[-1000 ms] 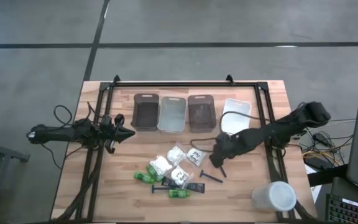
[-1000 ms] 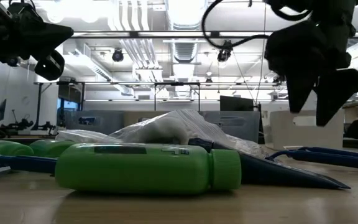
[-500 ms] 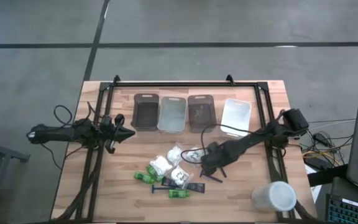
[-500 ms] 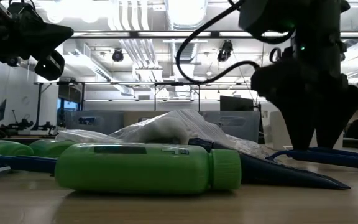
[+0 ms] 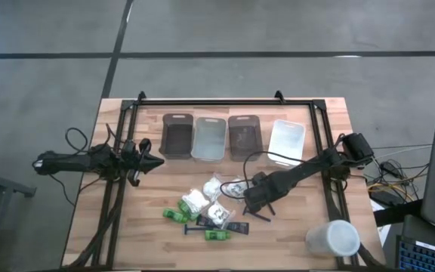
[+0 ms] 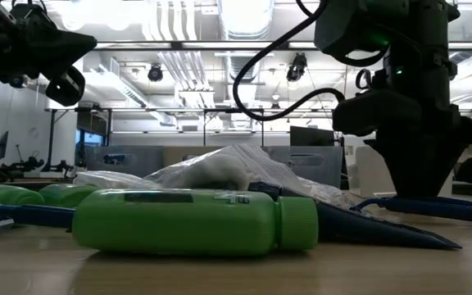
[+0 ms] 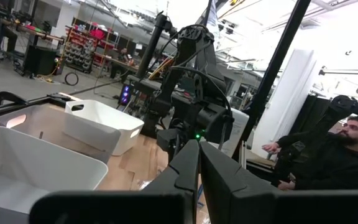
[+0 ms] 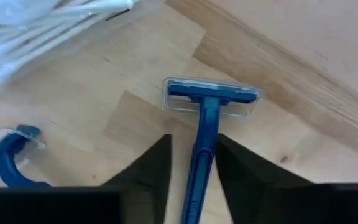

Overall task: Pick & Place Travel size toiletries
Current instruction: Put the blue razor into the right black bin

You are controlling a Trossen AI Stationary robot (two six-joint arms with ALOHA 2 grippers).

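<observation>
The toiletries lie in a heap at the table's near middle: green mini bottles (image 5: 176,215) (image 6: 195,221), white wrapped packets (image 5: 206,198), a black tube (image 5: 237,226) and blue razors. My right gripper (image 5: 256,202) is down at the table, closing. Its fingers stand on either side of the handle of a blue razor (image 8: 204,143), which lies flat on the wood with its clear-capped head (image 8: 211,96) beyond the fingertips. A second razor (image 8: 14,155) lies close by. My left gripper (image 5: 157,162) is shut and empty, held above the table's left side. My right gripper comes from above, pointing down, with its fingers along the razor's handle (image 8: 207,134). One finger (image 8: 235,162) lies right beside the handle and the other (image 8: 157,162) stands a little off. I cannot tell whether either touches it.
Two grey bins (image 5: 177,136) (image 5: 245,137), a clear bin (image 5: 209,138) and a white bin (image 5: 286,140) stand in a row at the far side. A large white cup (image 5: 333,239) stands at the near right corner. A black frame (image 5: 225,102) borders the table.
My right gripper has come down from above the table, moving a little toward the left and near edge, and now stands low over the blue razor. In the last half second it has sunk slightly and been closing. The toiletries have not moved.
</observation>
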